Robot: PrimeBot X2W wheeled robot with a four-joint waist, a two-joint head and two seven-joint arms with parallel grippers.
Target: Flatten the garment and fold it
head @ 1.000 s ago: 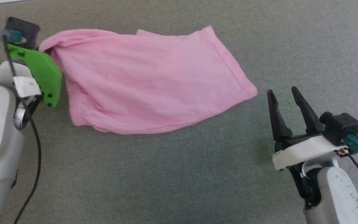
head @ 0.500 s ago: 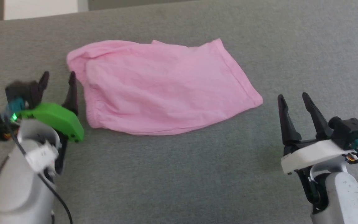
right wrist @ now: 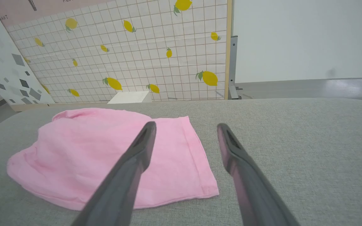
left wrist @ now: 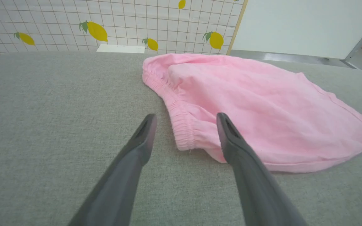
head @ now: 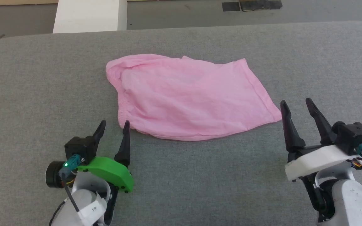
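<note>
Garment: we see a light pink, thin cloth garment (head: 190, 97) lying spread on a grey felt-like table top (head: 42, 78), roughly at the middle of the head view. It is mostly flat, with soft wrinkles and a rumpled fold along its far left corner.
Waistband: the gathered elastic edge (head: 123, 103) runs down the garment's left side; from the left wrist (left wrist: 178, 122) we see its puckers clearly.
Hem: a stitched hem (head: 262, 91) forms the right side, ending in a near corner that points toward the right arm; it also shows from the right wrist (right wrist: 196, 157).
Left gripper: the left gripper (head: 114, 123), under a bright green wrist cover (head: 108, 171), has its two dark fingers spread apart with nothing between them. Its inner fingertip is just beside the near end of the waistband; we cannot tell whether it touches the cloth. In the left wrist view (left wrist: 185, 115) the waistband's end sits in the gap between the fingers.
Right gripper: the right gripper (head: 295, 101) on its white mount (head: 319, 158) is likewise spread wide and holds nothing. It is just beside the garment's near right corner.
Right wrist view: its fingers (right wrist: 185, 125) point past the hem, pink cloth (right wrist: 105, 153) to one side.
Background: beyond the table we see a white block (head: 86, 15) and a gridded wall panel printed with yellow lemons (right wrist: 137, 47).
</note>
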